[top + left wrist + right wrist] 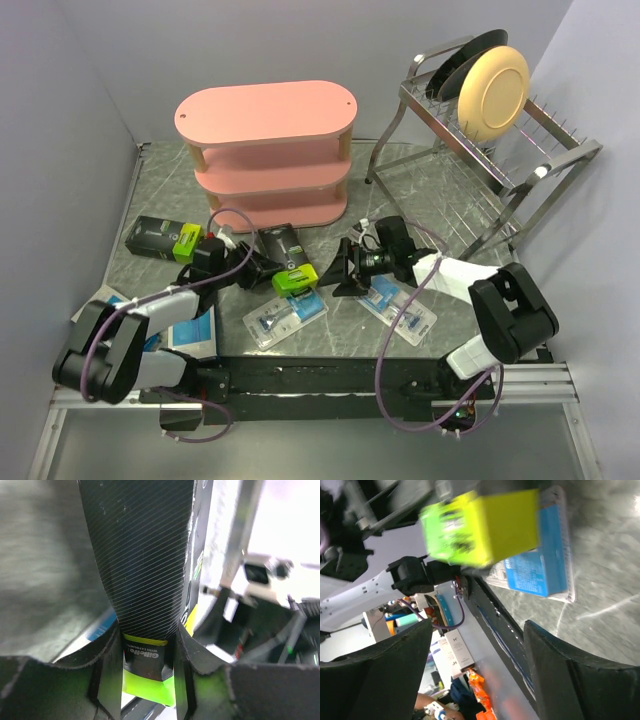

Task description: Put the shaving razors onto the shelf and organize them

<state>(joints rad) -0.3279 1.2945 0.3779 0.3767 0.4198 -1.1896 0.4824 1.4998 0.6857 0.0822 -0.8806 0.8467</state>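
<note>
- Between my left gripper's fingers, a black razor box is clamped.
- Just ahead of my right gripper, fingers spread apart, is that box's lime end.
- Beyond both stands the pink shelf.

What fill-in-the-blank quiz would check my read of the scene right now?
1. The left gripper is shut on a black box with a ____ end.
2. The right gripper is ____, holding nothing.
3. The pink shelf has ____ tiers.
Missing words: lime-green; open; three.
</note>
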